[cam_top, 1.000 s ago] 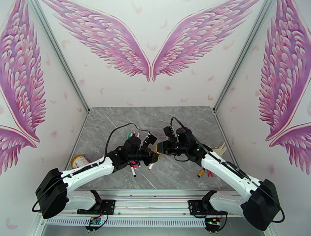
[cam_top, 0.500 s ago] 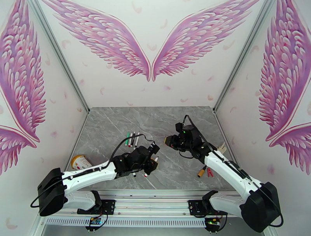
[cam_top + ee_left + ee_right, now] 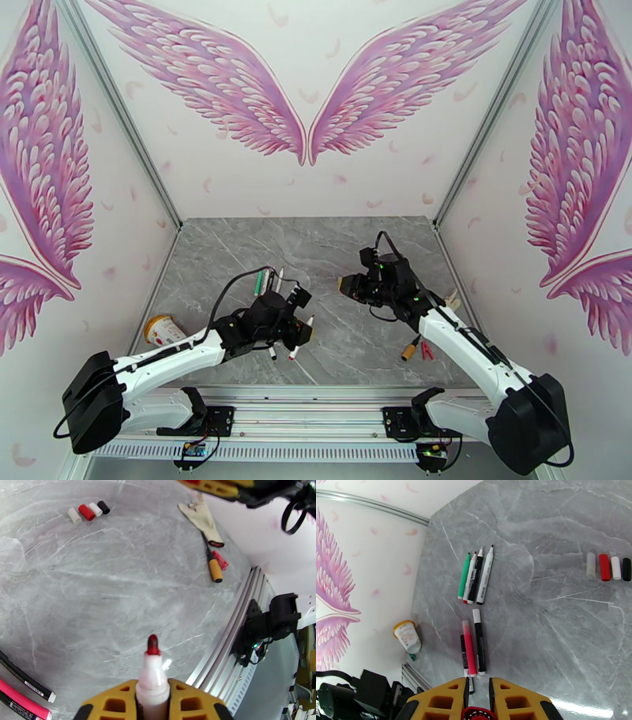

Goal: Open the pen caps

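My left gripper (image 3: 153, 685) is shut on a white pen (image 3: 152, 677); its bare red tip (image 3: 153, 644) points out over the table. In the top view this gripper (image 3: 300, 330) is left of centre, with the pen (image 3: 296, 347) slanting toward the near edge. My right gripper (image 3: 478, 683) is shut on a red pen cap (image 3: 478, 713). It hangs right of centre (image 3: 345, 286), apart from the left one. Several uncapped pens (image 3: 476, 576) lie side by side at the back left. Three capped pens (image 3: 472, 647) lie nearer. A row of loose pen caps (image 3: 608, 567) lies on the marble.
A tipped yellow-lidded cup (image 3: 162, 328) lies by the left wall. A stubby orange-and-black cylinder (image 3: 215, 570), a small red piece (image 3: 220, 559) and a pale glove-like thing (image 3: 201, 515) lie near the right wall. The metal rail (image 3: 316, 393) runs along the near edge.
The two grippers met at the table's middle a second ago and have since pulled apart. The left drew the pen back and left; the right carried the red cap to the right.
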